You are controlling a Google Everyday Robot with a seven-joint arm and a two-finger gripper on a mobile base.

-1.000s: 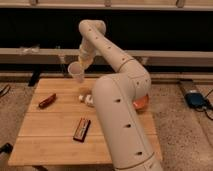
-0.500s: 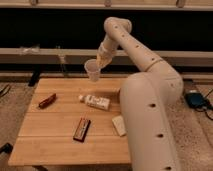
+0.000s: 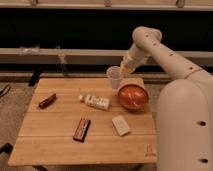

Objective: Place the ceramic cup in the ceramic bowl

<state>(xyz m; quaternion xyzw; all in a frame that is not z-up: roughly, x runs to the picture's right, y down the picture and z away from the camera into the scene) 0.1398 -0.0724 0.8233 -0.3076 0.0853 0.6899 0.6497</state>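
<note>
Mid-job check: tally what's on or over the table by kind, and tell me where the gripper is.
Cups: 1, ceramic cup, held in the shut gripper just left of the bowl
Bowls: 1, ceramic bowl
Bottles: 1, white bottle
Packets or bars: 3, red, dark, pale
Total: 6

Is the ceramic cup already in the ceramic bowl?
No. The ceramic cup hangs held by the shut tool, left of and above the ceramic bowl.
</note>
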